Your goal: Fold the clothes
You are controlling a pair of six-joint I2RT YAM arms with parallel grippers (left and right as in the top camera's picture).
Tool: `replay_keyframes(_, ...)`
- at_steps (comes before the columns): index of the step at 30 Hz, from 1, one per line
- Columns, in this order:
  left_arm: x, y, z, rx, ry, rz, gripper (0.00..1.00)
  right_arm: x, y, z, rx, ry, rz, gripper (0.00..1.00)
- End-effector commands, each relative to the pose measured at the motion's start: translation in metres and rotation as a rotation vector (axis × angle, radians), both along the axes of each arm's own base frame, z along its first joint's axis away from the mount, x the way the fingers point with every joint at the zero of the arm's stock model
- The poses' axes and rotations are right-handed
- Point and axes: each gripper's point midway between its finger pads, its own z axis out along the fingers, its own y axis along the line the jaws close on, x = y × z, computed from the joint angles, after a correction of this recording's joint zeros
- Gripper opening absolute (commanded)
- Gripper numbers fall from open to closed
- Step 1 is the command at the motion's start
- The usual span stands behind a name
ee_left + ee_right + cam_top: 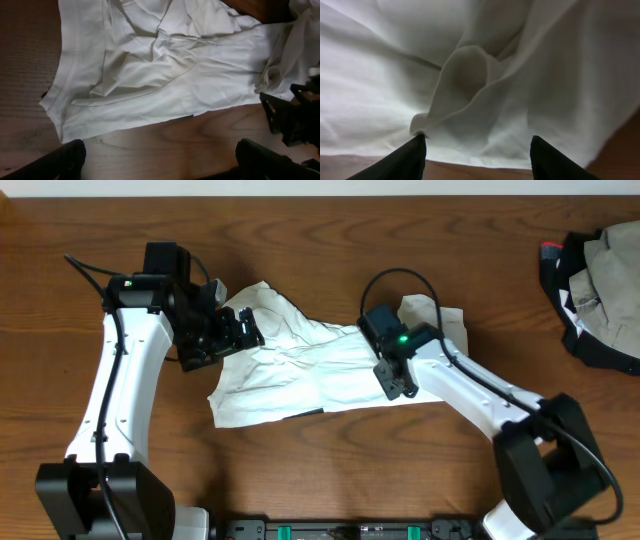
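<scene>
**Right gripper** [477,137], nearest its wrist camera: fingers spread, with a raised fold of the clothes [470,65] standing between them, unpinched. One fingertip [417,142] meets a fabric edge.
**Wooden table** [330,240]: bears everything.
**The clothes:** white and wrinkled, spread at the table's centre between both arms.
**Heap of dark and beige cloth** [600,290]: at the table's right edge, well apart.
**Left gripper** [240,330]: fingers spread wide, holding nothing, at the garment's left edge.
</scene>
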Motion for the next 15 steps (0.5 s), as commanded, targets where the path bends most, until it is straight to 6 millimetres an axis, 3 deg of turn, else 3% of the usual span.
replay_keyframes(1, 0.0009, 0.0021, 0.0044, 0.014, -0.023, -0.017, 0.98, -0.004, 0.0014, -0.0112, -0.025, 0.029, 0.025, 0.65)
replay_keyframes(4, 0.0003, 0.0021, 0.0044, 0.014, -0.02, -0.017, 0.98, -0.0053, 0.0016, -0.0144, -0.03, 0.039, 0.028, 0.62)
replay_keyframes(11, 0.0003, 0.002, 0.0044, 0.014, -0.02, -0.018, 0.98, -0.0053, 0.002, -0.0144, -0.029, 0.039, 0.028, 0.43)
replay_keyframes(15, 0.0003, 0.0021, 0.0044, 0.014, -0.02, -0.017, 0.98, -0.005, 0.002, -0.0146, -0.029, 0.038, 0.028, 0.41)
